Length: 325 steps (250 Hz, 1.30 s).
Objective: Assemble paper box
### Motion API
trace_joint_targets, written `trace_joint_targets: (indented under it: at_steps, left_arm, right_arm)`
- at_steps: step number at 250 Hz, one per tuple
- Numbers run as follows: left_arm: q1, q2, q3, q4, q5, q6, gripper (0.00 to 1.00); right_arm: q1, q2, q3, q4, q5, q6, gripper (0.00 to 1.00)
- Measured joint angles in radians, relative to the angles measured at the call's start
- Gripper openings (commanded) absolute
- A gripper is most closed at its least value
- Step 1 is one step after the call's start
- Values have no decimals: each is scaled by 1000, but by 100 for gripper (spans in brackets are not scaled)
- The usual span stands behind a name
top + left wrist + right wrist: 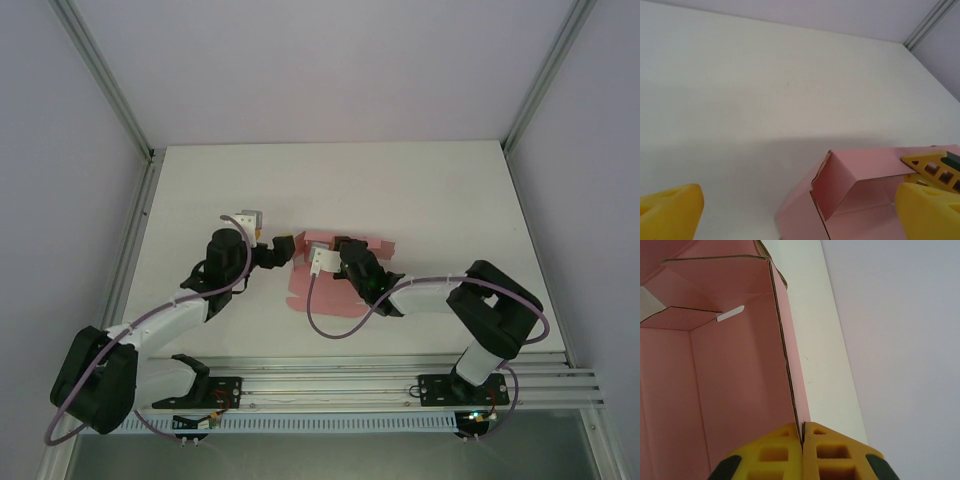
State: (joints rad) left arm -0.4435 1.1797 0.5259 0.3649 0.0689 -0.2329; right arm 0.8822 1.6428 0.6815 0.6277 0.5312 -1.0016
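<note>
While the box wall is pinched by the closed right gripper, the open left gripper should be brought squarely onto the raised flap.

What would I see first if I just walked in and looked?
The pink paper box, half folded up, in the middle of the white table. The yellow right pincer is shut on one of its walls, and the left pincer stands wide open at the box's left end.
</note>
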Motion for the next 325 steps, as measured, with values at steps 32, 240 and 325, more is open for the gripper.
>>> trace_joint_targets:
  at_steps: [32, 240, 325]
  left_arm:
    - [0, 39, 2, -8, 51, 23, 85]
    - [-57, 296, 62, 10, 51, 127, 0]
    - [-73, 290, 62, 0, 23, 178, 0]
  right_arm:
    - [-6, -16, 2, -29, -15, 20, 0]
    - [-56, -72, 95, -314, -80, 127, 14]
    - [-151, -159, 70, -436, -76, 132, 19]
